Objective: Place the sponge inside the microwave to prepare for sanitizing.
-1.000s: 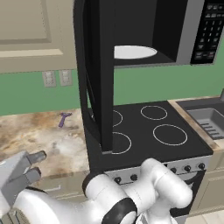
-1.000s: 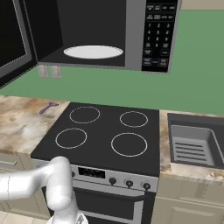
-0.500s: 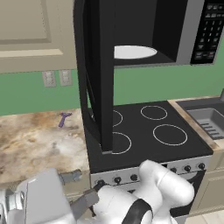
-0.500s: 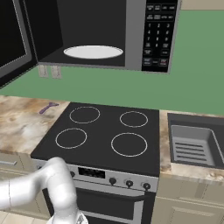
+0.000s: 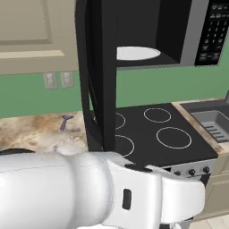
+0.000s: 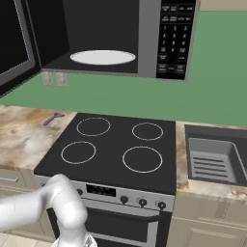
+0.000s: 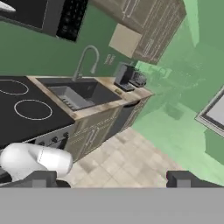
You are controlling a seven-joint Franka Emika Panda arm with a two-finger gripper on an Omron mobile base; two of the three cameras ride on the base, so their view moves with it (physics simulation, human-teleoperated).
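Arm swung round, sponge not yet found
Pincer (image 7: 111, 179) spread wide, empty (microwave (image 6: 111, 38) door open), now facing the sink (image 7: 76, 94).

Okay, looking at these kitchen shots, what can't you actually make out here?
- Counter in the left base view: its front is hidden behind the white arm.
- Small yellowish item beside the sink in the hand view: too small to identify as the sponge.
- Microwave in the right base view: top and door cut off by the frame.
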